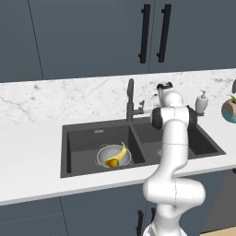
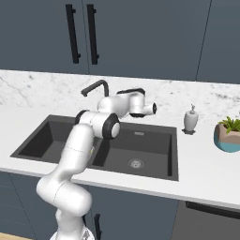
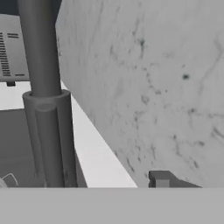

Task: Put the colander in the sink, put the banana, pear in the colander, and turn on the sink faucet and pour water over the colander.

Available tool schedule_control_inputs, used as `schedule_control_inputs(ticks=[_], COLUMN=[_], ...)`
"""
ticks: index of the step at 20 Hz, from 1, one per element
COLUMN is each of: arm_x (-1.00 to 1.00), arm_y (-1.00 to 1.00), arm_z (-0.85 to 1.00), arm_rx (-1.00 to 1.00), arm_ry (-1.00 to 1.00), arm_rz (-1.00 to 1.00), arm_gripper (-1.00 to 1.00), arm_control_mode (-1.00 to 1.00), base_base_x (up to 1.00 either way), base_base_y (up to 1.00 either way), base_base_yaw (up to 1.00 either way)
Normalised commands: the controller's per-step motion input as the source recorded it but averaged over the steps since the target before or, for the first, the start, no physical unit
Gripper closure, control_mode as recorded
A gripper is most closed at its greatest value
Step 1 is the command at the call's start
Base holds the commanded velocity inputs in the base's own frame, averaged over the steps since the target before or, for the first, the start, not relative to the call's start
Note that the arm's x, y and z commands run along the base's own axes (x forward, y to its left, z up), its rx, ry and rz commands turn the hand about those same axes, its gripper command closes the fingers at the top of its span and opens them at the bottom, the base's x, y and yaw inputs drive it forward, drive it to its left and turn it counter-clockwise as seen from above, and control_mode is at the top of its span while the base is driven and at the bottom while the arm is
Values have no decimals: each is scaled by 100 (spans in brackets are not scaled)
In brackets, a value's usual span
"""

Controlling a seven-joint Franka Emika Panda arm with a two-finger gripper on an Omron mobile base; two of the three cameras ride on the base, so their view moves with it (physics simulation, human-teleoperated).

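Note:
The silver colander [image 1: 107, 153] sits in the left basin of the dark sink [image 1: 73, 152]. The curved yellow banana [image 1: 121, 152] and the yellow-orange pear [image 1: 112, 162] lie inside it. The tall dark sink faucet [image 1: 130, 99] [image 2: 97, 87] stands behind the divider between the basins. My gripper [image 1: 145, 107] [image 3: 113, 181] hovers just right of the faucet's column [image 3: 46, 113], at about the height of its side lever. One fingertip [image 3: 160, 179] shows well off centre, so the jaws stand apart with nothing seen between them. No water is running.
A white soap dispenser [image 1: 201, 102] [image 2: 190, 119] stands on the counter behind the right basin. A teal plant pot [image 1: 229, 110] [image 2: 229, 136] sits further right. The marble backsplash [image 3: 153, 87] is close behind the faucet.

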Motion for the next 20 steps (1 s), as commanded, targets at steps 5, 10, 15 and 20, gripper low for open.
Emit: schedule_control_inputs(ticks=[5,10,15,20], arm_x=[75,86,94,89], arm_y=[1,3,11,28], arm_z=[0,0,0,0], arm_rx=[2,6,0,0], arm_ry=[1,11,16,17], arm_rz=[-13,-13,-22,-28], arm_gripper=[100,100,100,100], arm_control_mode=[-100,-100,-100,-100], base_base_x=[0,0,0,0], base_base_y=[0,0,0,0], base_base_yaw=[0,0,0,0])
